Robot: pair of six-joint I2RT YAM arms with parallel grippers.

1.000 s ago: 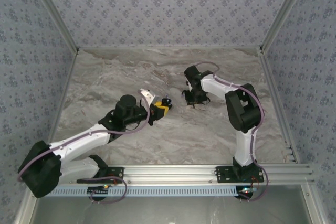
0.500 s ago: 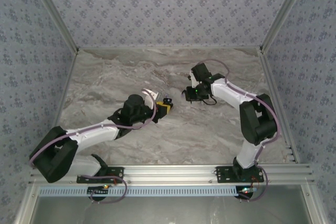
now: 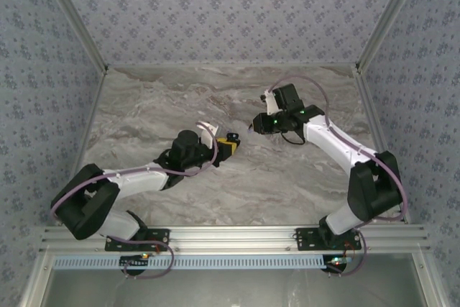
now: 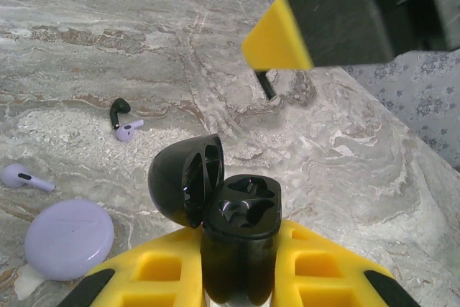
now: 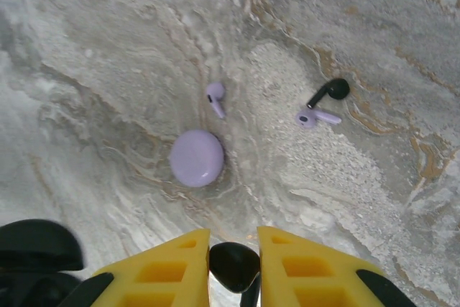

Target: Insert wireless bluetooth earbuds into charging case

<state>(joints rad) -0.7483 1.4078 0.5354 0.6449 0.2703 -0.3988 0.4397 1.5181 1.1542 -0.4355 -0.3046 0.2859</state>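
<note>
Up close, earbud (image 5: 234, 267) in right gripper (image 5: 233, 244)

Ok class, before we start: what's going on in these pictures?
The left gripper holds the black charging case, lid open, slots empty. The right gripper pinches one black earbud, near the case but not yet in it. The second black earbud lies on the marble table beside a lavender earbud; a lavender case lies there too.

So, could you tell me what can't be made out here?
Left wrist view: base of the charging case, hidden inside the left pincer.
Right wrist view: stem of the black earbud in the right pincer, cut off by the bottom edge.
Top view: that earbud, too small.
</note>
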